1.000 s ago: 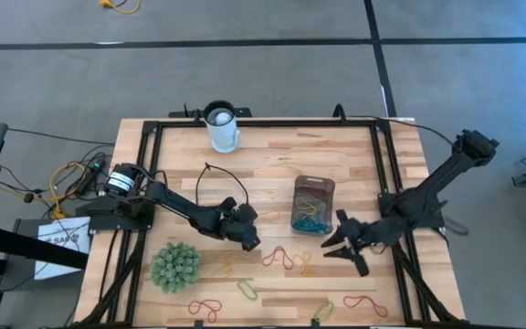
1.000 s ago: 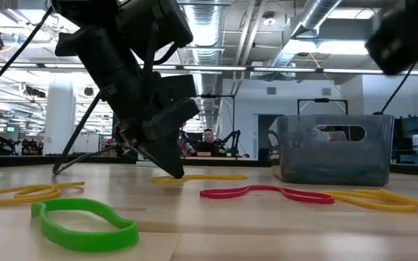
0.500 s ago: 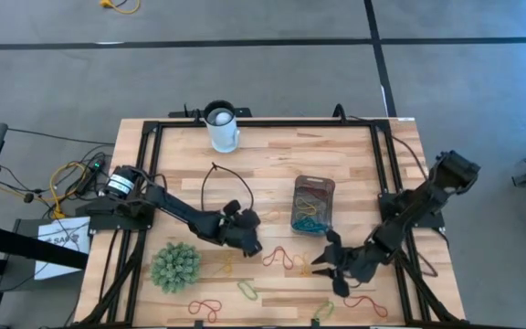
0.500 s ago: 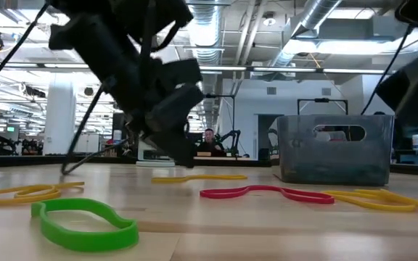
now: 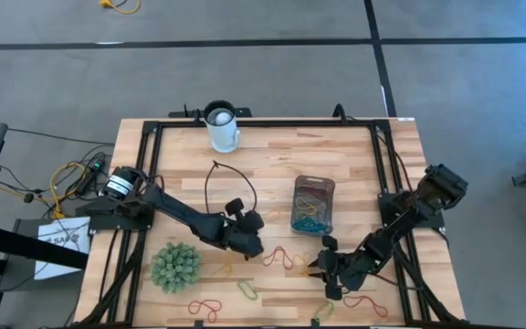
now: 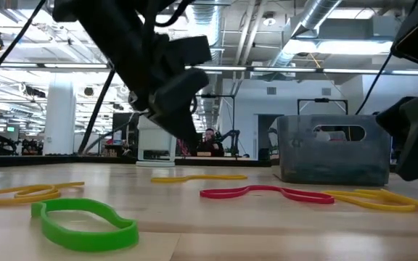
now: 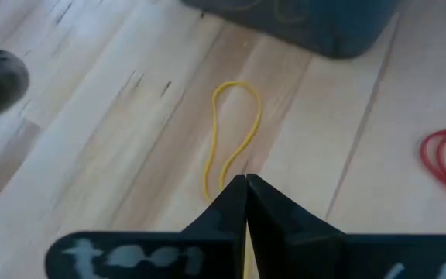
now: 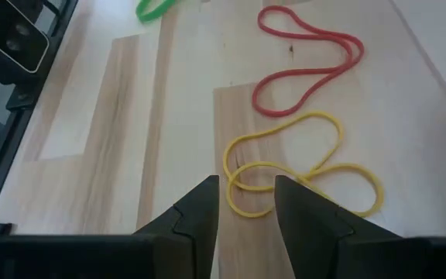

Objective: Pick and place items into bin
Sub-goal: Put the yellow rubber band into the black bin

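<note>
the left claw (image 7: 245, 182), clenched, is hovering near a thin yellow rubber loop (image 7: 233, 132) lying on the pale wooden slatted surface (image 5: 263, 169). the right claw (image 8: 246, 203), fingers parted, is hovering over tangled yellow loops (image 8: 300, 170) near the clear grey-tinted rounded plastic bin (image 5: 313, 205).
</note>
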Controlling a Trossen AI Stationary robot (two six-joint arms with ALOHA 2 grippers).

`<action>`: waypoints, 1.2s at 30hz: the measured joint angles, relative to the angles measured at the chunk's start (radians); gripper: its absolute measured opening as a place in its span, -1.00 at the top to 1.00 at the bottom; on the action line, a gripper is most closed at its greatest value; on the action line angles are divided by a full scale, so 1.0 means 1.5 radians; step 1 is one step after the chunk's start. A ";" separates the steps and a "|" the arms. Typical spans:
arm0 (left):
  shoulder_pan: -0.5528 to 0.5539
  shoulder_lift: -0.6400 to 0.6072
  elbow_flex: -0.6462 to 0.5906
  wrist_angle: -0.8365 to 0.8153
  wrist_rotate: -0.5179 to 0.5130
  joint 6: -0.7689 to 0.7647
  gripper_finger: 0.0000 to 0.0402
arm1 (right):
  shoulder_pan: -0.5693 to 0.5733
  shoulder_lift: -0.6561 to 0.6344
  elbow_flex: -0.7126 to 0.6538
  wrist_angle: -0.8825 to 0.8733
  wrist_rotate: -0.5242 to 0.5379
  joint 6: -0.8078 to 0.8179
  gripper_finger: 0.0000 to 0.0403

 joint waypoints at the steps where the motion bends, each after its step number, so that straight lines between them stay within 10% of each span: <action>1: 0.004 0.000 -0.004 0.000 0.005 0.000 0.99 | 0.000 0.000 0.000 0.001 0.000 0.000 0.41; 19: 0.063 0.001 -0.021 0.016 0.087 -0.048 0.47 | 0.000 -0.015 0.001 0.003 -0.002 -0.001 0.41; 36: 0.066 0.083 -0.017 0.051 0.022 -0.096 0.43 | 0.000 -0.015 0.000 0.008 -0.001 -0.001 0.41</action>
